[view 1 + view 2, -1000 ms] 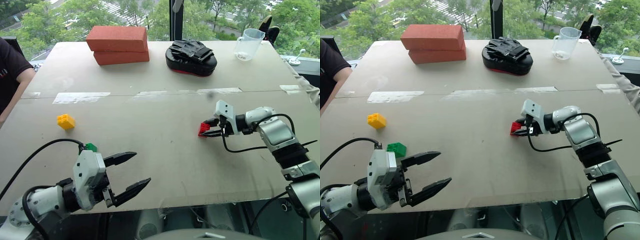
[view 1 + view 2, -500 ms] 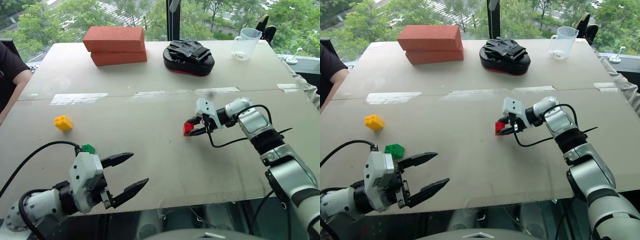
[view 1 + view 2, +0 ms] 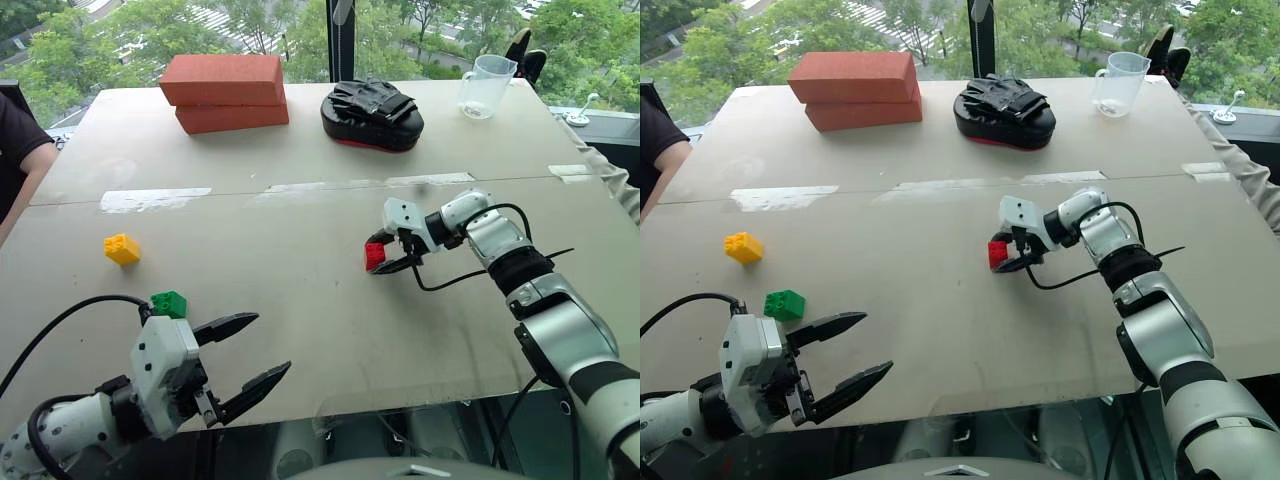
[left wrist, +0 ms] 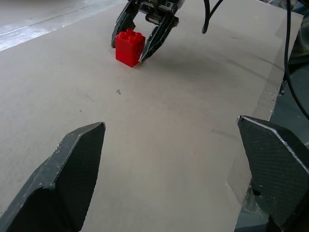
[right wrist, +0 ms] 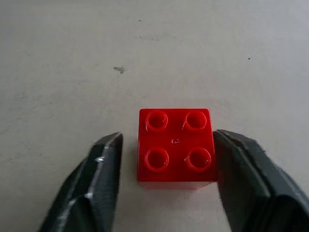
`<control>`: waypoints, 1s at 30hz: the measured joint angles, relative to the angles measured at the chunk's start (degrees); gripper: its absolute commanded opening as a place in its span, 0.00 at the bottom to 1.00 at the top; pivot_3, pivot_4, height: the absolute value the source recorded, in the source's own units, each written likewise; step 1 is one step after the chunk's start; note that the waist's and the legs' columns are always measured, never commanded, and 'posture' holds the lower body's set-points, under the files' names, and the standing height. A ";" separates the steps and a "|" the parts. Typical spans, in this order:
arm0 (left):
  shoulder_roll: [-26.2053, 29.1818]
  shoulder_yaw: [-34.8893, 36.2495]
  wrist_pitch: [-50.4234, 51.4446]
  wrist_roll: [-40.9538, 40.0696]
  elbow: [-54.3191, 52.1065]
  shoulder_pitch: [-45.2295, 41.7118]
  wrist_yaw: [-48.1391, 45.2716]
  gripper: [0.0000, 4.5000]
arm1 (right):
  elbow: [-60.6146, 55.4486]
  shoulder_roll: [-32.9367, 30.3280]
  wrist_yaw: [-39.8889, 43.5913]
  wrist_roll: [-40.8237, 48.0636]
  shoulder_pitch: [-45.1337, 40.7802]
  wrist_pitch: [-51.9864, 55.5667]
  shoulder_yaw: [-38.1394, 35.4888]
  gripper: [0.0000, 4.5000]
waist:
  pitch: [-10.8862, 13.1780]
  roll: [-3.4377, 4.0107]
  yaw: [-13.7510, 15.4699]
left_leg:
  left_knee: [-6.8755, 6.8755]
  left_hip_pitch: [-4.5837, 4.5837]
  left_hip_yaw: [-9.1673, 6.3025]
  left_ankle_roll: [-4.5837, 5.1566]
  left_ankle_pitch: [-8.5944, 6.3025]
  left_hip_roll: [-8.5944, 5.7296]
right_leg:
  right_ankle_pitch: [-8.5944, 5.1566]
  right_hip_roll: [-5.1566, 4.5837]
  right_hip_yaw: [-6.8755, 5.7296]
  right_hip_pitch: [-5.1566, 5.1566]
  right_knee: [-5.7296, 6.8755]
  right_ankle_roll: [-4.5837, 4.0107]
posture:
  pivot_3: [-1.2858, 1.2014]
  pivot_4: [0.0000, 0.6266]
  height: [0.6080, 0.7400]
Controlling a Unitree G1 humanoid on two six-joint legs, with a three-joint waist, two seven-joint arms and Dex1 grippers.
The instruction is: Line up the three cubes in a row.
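The red cube (image 5: 175,147) stands studs-up on the table (image 3: 320,330) right of centre, also seen from the left wrist (image 4: 130,47). My right gripper (image 3: 377,257) straddles it with its fingers open; one finger (image 5: 104,159) stands clear of the cube, the other sits close against its side. The green cube (image 3: 169,303) lies near the front left, the yellow cube (image 3: 121,249) further back and left of it. My left gripper (image 3: 272,343) hovers wide open at the table's front edge, just right of the green cube, holding nothing.
Two stacked red-orange bricks (image 3: 224,92), a black padded glove (image 3: 375,103) and a clear measuring jug (image 3: 482,88) stand along the far edge. A person's arm (image 3: 20,140) rests at the far left. Strips of tape (image 3: 155,199) cross the table's middle.
My right gripper carried the red cube to the left, then opened, so the cube now stands free between its fingers. The left gripper stayed open and in place.
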 measured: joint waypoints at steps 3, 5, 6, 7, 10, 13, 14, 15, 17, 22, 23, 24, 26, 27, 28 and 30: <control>-0.49 0.53 -0.94 0.82 0.06 0.56 0.04 1.00 | -0.52 0.01 1.05 0.30 0.06 0.07 -0.59 0.94 | 0.00 0.00 0.01 | 0.00 -0.02 0.02 -0.01 0.00 0.00 | 0.00 -0.01 0.01 -0.02 -0.01 0.00 | 0.52 0.24 1.00; -1.48 1.03 -1.11 1.46 0.48 0.79 0.94 1.00 | -2.48 -0.29 1.62 1.01 0.34 0.13 -1.26 0.94 | 0.00 0.00 -0.02 | 0.00 -0.02 0.04 0.00 0.00 0.00 | 0.00 -0.01 0.04 -0.03 -0.01 0.00 | 0.52 0.24 1.00; -2.68 1.70 -1.10 1.60 0.96 0.67 2.28 1.00 | -4.03 -0.58 1.81 1.67 0.65 0.28 -1.81 0.94 | 0.00 0.00 -0.01 | 0.00 -0.02 0.03 0.00 0.00 0.01 | 0.00 -0.02 0.04 -0.03 0.00 0.00 | 0.52 0.24 1.00; -3.63 2.46 -1.08 1.64 1.63 0.48 3.61 1.00 | -5.53 -0.83 1.86 2.39 0.97 0.59 -2.70 0.94 | 0.00 0.00 0.03 | 0.00 -0.02 0.02 0.00 0.00 0.01 | 0.00 -0.02 0.04 -0.03 0.00 0.00 | 0.52 0.24 1.00; -8.43 5.87 -0.62 2.59 3.72 -0.21 10.85 1.00 | -17.93 -2.73 2.03 8.50 5.34 5.51 -7.10 0.94 | -0.01 -0.02 0.31 | -0.01 -0.07 -0.03 0.01 -0.01 0.01 | 0.00 -0.06 -0.01 -0.03 -0.01 0.00 | 0.52 0.24 1.00; -14.37 9.71 1.73 3.01 4.88 -1.17 21.55 1.00 | -36.42 -6.11 1.58 17.50 14.15 12.52 -12.42 0.94 | -0.04 -0.07 0.66 | -0.02 -0.13 -0.06 0.03 -0.02 -0.04 | 0.00 -0.17 -0.05 -0.02 -0.05 0.01 | 0.52 0.24 1.00; -16.44 10.45 2.50 3.05 4.83 -1.39 25.03 1.00 | -42.05 -7.12 0.96 19.85 17.65 13.42 -13.99 0.94 | -0.07 -0.12 0.77 | -0.03 -0.10 -0.07 0.03 -0.03 -0.09 | 0.00 -0.26 -0.05 0.01 -0.05 0.02 | 0.52 0.24 1.00; -18.01 11.02 3.12 3.10 4.73 -1.33 27.38 1.00 | -45.74 -7.66 0.70 21.53 20.08 13.94 -15.06 0.94 | -0.08 -0.15 0.77 | -0.02 -0.09 -0.08 0.04 -0.04 -0.11 | -0.01 -0.28 -0.05 0.03 -0.04 0.03 | 0.52 0.24 1.00; -21.15 10.63 5.13 4.89 3.86 -1.47 33.56 1.00 | -55.45 -10.21 -1.61 25.29 27.17 17.13 -17.10 0.94 | -0.10 -0.19 0.84 | -0.02 -0.07 -0.06 0.05 -0.04 -0.14 | -0.02 -0.33 -0.05 0.03 -0.06 0.05 | 0.52 0.24 1.00; -22.24 5.16 8.95 8.34 3.89 -6.47 40.83 1.00 | -64.19 -12.93 -5.72 27.70 33.74 18.53 -18.81 0.94 | -0.11 -0.22 0.88 | 0.05 0.07 -0.16 -0.21 -0.16 -0.03 | -0.13 -0.33 -0.22 0.04 0.02 0.25 | 0.52 0.24 1.00; -22.03 4.25 9.32 8.87 4.13 -8.04 41.39 1.00 | -64.68 -13.57 -6.12 27.60 34.68 17.93 -18.85 0.94 | -0.14 -0.25 0.93 | 0.05 0.09 -0.21 -0.22 -0.16 -0.02 | -0.13 -0.34 -0.26 0.06 0.02 0.24 | 0.52 0.24 1.00; -21.73 3.79 9.47 9.23 4.52 -9.04 41.55 1.00 | -64.81 -13.82 -6.43 27.51 35.28 17.51 -18.93 0.94 | -0.18 -0.29 0.93 | 0.05 0.12 -0.22 -0.22 -0.16 -0.01 | -0.11 -0.36 -0.26 0.07 0.02 0.21 | 0.52 0.24 1.00; -20.31 2.79 10.27 10.07 6.71 -11.88 41.91 1.00 | -64.87 -14.34 -7.13 27.46 36.21 16.97 -18.99 0.94 | -0.18 -0.29 0.95 | 0.05 0.19 -0.21 -0.23 -0.15 -0.01 | -0.08 -0.35 -0.25 0.12 0.03 0.16 | 0.52 0.24 1.00; -19.64 2.47 10.55 10.61 7.93 -13.00 42.01 1.00 | -64.91 -14.42 -7.54 27.46 36.46 16.76 -19.00 0.94 | -0.19 -0.29 0.94 | 0.05 0.19 -0.20 -0.22 -0.15 -0.01 | -0.07 -0.34 -0.25 0.12 0.04 0.15 | 0.52 0.24 1.00; -18.58 1.89 10.86 11.36 9.42 -14.39 42.01 1.00 | -64.93 -14.65 -7.95 27.46 36.69 16.49 -19.01 0.94 | -0.20 -0.31 0.95 | 0.05 0.19 -0.20 -0.22 -0.14 -0.03 | -0.05 -0.23 -0.26 0.11 0.06 0.11 | 0.52 0.24 1.00; -17.36 0.69 11.42 12.46 10.99 -15.85 41.98 1.00 | -65.01 -15.18 -8.58 27.46 36.75 16.32 -19.04 0.94 | -0.21 -0.33 0.91 | 0.05 0.17 -0.16 -0.12 -0.10 -0.05 | 0.02 -0.23 -0.19 0.11 0.05 -0.03 | 0.52 0.24 1.00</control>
